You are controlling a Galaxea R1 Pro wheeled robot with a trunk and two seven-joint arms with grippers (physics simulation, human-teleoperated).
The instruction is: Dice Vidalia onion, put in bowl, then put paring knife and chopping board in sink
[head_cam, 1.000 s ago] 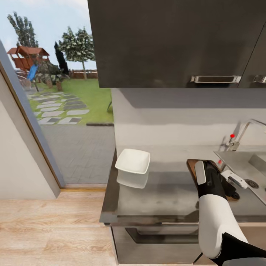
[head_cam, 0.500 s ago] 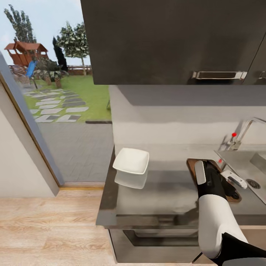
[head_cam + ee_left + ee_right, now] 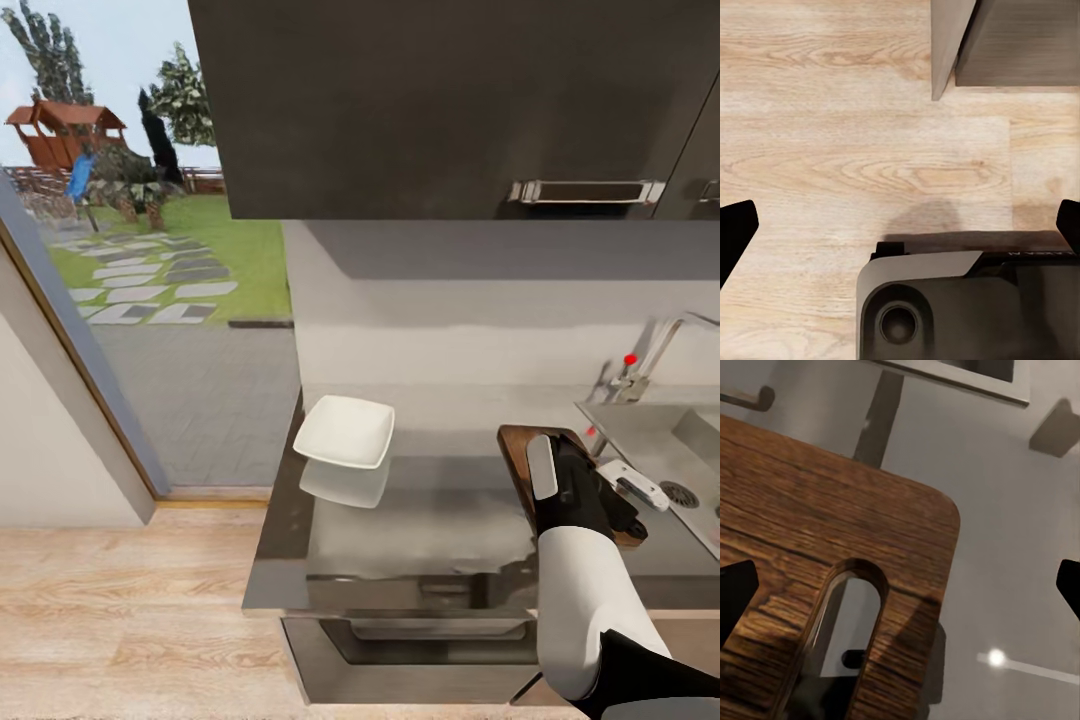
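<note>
Right gripper (image 3: pixel 900 592) spread wide, empty, hovering over slotted end of dark-brown wooden chopping board (image 3: pixel 810 547) on grey metallic bench (image 3: pixel 430 520). Left gripper (image 3: pixel 900 232) wide apart above wooden floor (image 3: pixel 832 150). White square bowl (image 3: pixel 344 432) well left of right gripper.

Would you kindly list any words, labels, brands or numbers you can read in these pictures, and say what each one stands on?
No text can be read for certain.
Left wrist view: a thin line of pale letters on the robot's dark base, too small and blurred to read.
No print shows on the bowl, the chopping board, the countertop or the upper cabinets.
The red dots by the tap are plain marks, not writing.
</note>
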